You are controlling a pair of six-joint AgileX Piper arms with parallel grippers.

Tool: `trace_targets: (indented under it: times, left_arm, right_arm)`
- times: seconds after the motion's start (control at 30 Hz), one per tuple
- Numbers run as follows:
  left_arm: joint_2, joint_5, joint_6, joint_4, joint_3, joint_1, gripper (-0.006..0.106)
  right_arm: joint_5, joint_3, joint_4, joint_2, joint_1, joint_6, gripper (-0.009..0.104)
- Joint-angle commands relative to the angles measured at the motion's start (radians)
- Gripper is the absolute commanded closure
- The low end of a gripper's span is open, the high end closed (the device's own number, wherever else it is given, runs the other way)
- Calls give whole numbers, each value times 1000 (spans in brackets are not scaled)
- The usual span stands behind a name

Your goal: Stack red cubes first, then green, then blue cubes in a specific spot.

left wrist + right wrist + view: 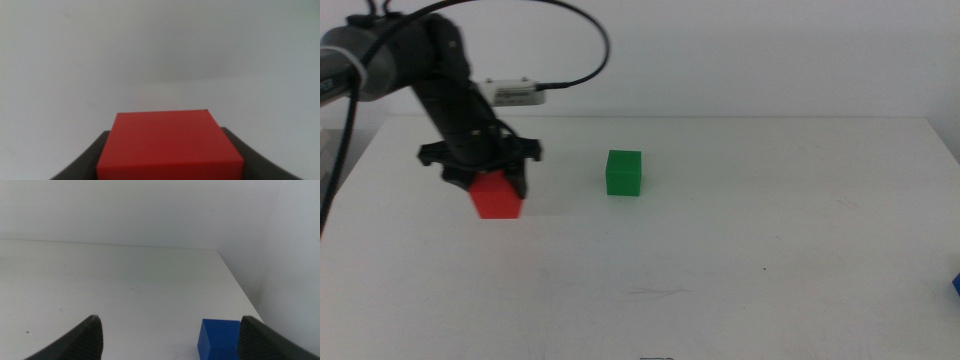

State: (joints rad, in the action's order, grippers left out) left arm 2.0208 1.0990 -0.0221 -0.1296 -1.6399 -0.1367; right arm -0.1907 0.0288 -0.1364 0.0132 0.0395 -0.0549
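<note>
My left gripper [486, 179] reaches in from the left and is shut on the red cube [497, 196], at the left of the table. The cube hangs above the tabletop. The left wrist view shows the red cube [170, 147] filling the space between the dark jaws of the left gripper [170, 165]. The green cube [624, 172] stands alone to its right, well apart. At the right edge lies the blue cube [956, 285]. My right gripper [171, 322] is open, with the blue cube [218, 339] just ahead of its jaws.
The white table [720, 260] ends at a pale wall behind. A cable and a small white box [517, 92] ride on the left arm. The table's right edge [240, 287] runs close beside the blue cube.
</note>
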Motion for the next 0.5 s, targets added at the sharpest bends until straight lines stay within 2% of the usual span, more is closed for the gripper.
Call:
trace_targets:
  times: [0.0,0.3,0.47]
  left_arm:
    - [-91,3,-112,9,-6,-66,83]
    - [-63,6,-487,113,-13,-377,83]
    - [-45,-38,-556,116,-13,-477,83]
  right_arm:
    - [72,-19,-15,19,6,8,4]
    - [72,-19,-15,19,6,8,4]
    - [72,-19,-15,19,6,8,4]
